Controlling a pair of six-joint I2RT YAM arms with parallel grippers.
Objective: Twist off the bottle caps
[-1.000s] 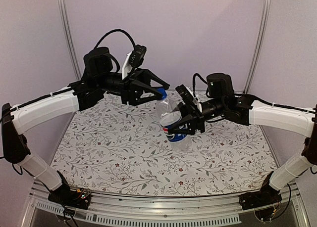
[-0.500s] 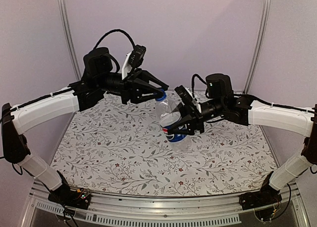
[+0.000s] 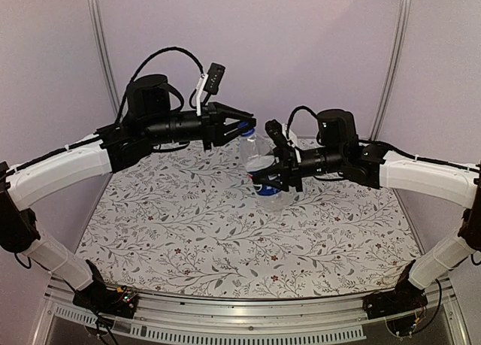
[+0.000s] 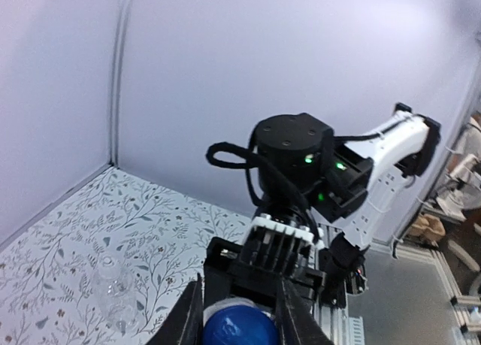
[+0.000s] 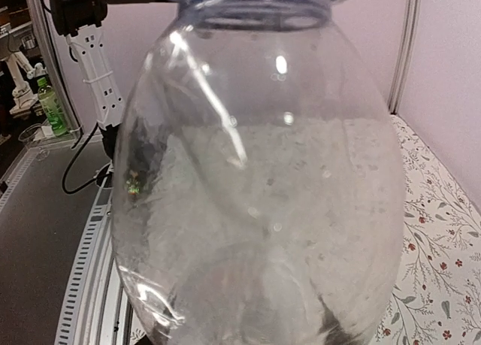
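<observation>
Looking down the left wrist camera, I see the blue cap [image 4: 239,327] end-on, wedged between the two fingers [image 4: 189,322] of the left gripper [image 3: 242,127], which is closed to about the cap's width and seems to press it on both sides. That is the relation I care about: the Pepsi bottle [image 3: 258,158] has its long axis running from the right gripper [image 3: 272,181] up and leftward into the left one, but the left wrist's roll does not line up with the neck. The right gripper is clamped round the labelled lower body and holds the bottle tilted over the floral mat [image 3: 188,232], toward the back; whether the base touches the mat I cannot tell. From the right wrist the bottle fills the view: clear, with a bulging shoulder, speckled with droplets. A small clear bottle [image 4: 113,296] sits on the mat well apart; I cannot make out its cap
</observation>
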